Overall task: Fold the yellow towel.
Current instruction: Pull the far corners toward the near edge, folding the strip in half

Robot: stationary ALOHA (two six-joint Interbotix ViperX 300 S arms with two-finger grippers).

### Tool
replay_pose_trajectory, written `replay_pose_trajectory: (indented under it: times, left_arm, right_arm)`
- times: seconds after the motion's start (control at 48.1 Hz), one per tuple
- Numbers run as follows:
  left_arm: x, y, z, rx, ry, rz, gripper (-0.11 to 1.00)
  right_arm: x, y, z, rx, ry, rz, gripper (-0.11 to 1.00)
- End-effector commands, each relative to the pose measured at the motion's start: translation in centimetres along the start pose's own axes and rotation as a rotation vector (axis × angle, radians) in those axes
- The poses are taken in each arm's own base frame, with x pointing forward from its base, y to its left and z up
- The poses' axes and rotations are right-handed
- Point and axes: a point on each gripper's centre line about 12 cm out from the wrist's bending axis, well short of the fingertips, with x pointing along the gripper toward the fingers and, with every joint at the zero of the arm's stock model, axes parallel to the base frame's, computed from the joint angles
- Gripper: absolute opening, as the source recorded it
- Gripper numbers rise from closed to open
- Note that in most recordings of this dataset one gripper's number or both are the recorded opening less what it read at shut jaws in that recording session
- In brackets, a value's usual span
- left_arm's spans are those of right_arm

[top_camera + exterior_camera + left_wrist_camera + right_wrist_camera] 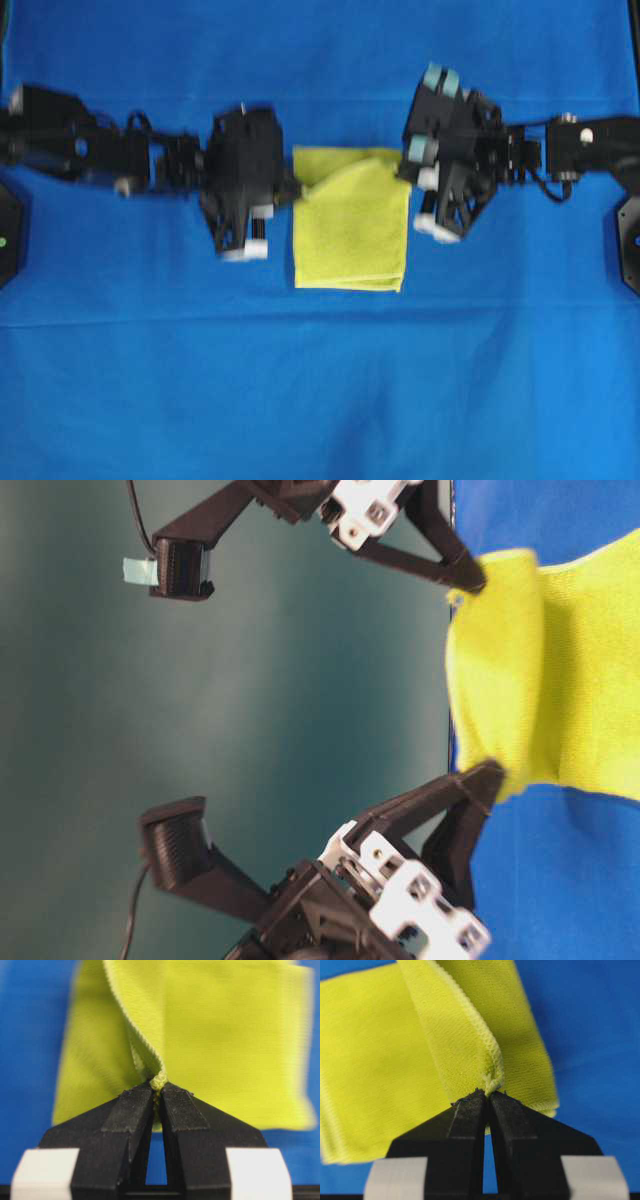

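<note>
- Lying on the blue cloth point(320, 390) in the middle of the overhead view, the yellow towel point(350, 225) sits between the two arms, its near part flat and doubled over.
- Left gripper point(159, 1091) is clamped tight on a corner of the yellow towel, a small bunch of hem squeezed between its black fingers point(134, 1110).
- Right gripper point(487, 1096) is likewise pinched on another corner of the towel, with the pale stitched edge curling up from the fingertips point(470, 1110).
- Seen from table level, both pinched corners are lifted off the blue cloth, and the towel hangs stretched between them in a soft fold.
- From overhead, the left gripper meets the towel's far left edge and the right gripper its far right edge.
</note>
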Motion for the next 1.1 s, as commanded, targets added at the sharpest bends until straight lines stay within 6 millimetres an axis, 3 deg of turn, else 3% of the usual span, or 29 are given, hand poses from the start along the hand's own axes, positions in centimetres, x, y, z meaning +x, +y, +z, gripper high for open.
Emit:
replay_pose_trajectory:
  times: [0.0,0.312,0.852,0.915,0.998,1.081]
  left_arm:
    - [0.1,-1.7,0.6,0.009,-0.016,-0.033,0.03]
    - [2.0,-5.0,-1.2,-0.016,0.026,-0.093,0.03]
    - [2.8,-5.3,-1.7,-0.016,-0.031,-0.094,0.04]
    - [2.8,-5.2,-1.7,-0.015,-0.031,-0.093,0.11]
    - [2.8,-5.3,-1.7,-0.014,-0.031,-0.095,0.34]
    - [2.7,-5.3,-1.7,-0.016,-0.033,-0.094,0.55]
  right_arm:
    - [-0.4,1.3,-0.1,-0.01,-0.004,0.026,0.02]
    - [1.3,3.9,-2.1,-0.012,0.043,0.077,0.02]
    - [1.8,4.6,-2.2,-0.007,0.022,0.106,0.03]
    - [1.8,4.7,-2.3,-0.011,0.022,0.108,0.03]
    - [1.7,5.0,-2.2,-0.015,0.016,0.116,0.06]
    - [1.7,5.2,-2.2,-0.022,0.012,0.123,0.29]
